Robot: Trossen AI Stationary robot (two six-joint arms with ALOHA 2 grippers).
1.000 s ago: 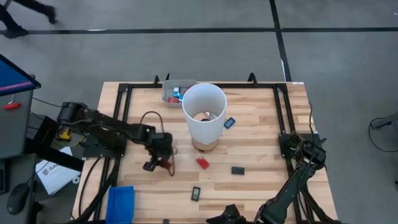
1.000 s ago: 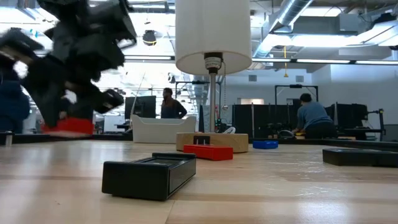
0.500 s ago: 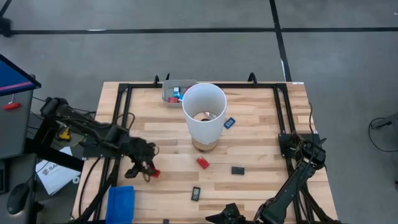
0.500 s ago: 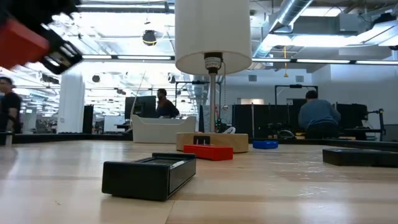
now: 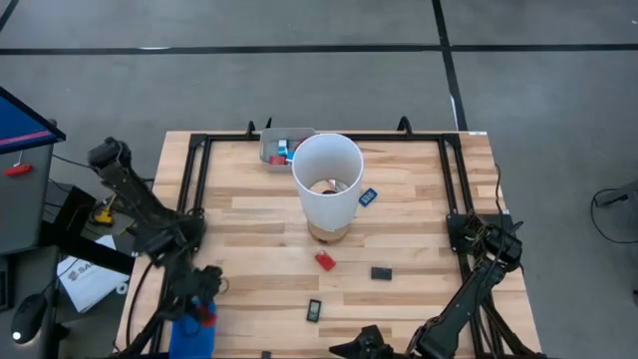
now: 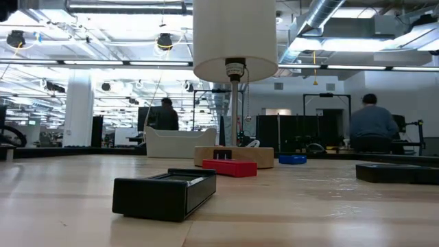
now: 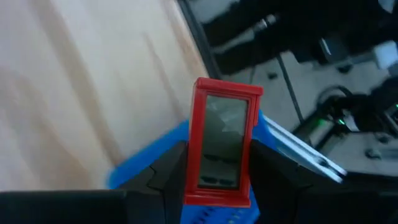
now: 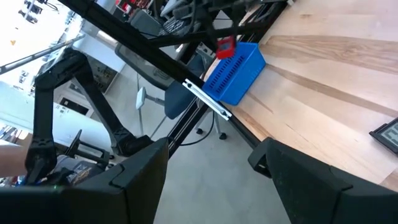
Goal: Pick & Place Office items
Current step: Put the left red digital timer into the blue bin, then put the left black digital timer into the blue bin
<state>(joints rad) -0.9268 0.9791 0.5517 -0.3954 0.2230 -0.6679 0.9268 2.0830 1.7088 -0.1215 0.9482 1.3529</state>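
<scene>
Moved: left gripper (image 7: pixel 217 186) swung from table centre to blue tray (image 5: pixel 189 324) | clamped on red block (image 7: pixel 222 146) | risk: release apparently near the rim (tilted) spills it | right gripper (image 8: pixel 211 165) parked, open

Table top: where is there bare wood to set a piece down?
Free: the left side between the white cylinder and the table edge, and the right strip beyond the black piece. Crowded: in front of the cylinder around the red piece.
</scene>
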